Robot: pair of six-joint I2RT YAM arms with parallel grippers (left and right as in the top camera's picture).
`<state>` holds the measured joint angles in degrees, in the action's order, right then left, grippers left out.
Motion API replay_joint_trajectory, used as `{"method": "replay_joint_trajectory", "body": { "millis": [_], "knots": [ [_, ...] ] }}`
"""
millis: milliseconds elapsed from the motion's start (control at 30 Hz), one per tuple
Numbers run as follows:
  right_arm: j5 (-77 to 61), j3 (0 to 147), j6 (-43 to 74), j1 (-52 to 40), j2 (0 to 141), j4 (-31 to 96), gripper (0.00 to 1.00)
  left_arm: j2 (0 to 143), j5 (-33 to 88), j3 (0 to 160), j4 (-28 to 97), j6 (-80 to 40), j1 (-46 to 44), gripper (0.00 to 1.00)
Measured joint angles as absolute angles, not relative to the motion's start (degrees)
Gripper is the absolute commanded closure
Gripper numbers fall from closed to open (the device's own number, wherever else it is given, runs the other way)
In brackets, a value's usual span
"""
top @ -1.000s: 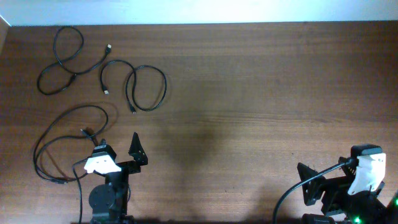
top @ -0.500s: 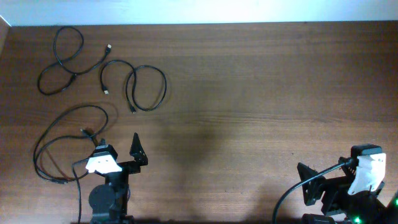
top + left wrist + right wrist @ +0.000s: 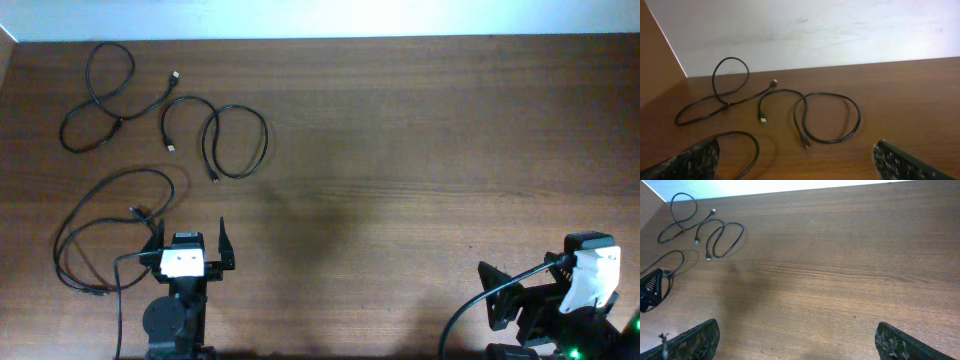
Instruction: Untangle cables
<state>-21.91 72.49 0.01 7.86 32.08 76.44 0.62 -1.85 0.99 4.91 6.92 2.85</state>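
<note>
Swinging round since a moment ago, the left hand is now pointing squarely at the far edge of the worktop, where before it was sitting skewed; the cables are lying just as they were.

From overhead, that hand is waiting by the near edge toward the left corner, fingers spread and gripping nothing. The corner cable is curling in a figure-eight at the far left corner. The middle cable is snaking just beside it, seemingly not crossing it. The big-loop cable is sprawling along the left edge, one end reaching close to the left hand.

Through the left wrist camera, both open fingers are framing the bottom corners, with the corner cable and the middle cable lying ahead and an arc of the big-loop cable curving near the left finger.

Through the right wrist camera, the right hand is hanging wide open and empty over the near right corner, well apart from all three cords.

These cords are looking light, limp and thin, so I'm guessing they'll slide and trail. Pinching low on a free stretch, or just behind a plug, seems best.
</note>
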Motion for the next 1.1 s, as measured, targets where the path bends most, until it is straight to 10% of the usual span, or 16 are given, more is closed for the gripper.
{"method": "replay_joint_trajectory", "body": {
  "millis": [800, 1100],
  "knots": [
    [-20.99, 67.09, -0.03, 6.31, 19.97, 68.64, 0.01, 0.64, -1.85, 0.97, 4.89, 7.11, 2.85, 0.01],
    [-20.82, 35.35, -0.05, 2.35, 0.6, 22.11, 0.02, 0.58, -1.83, 0.95, 4.8, 7.14, 2.85, 0.01]
  ]
}}
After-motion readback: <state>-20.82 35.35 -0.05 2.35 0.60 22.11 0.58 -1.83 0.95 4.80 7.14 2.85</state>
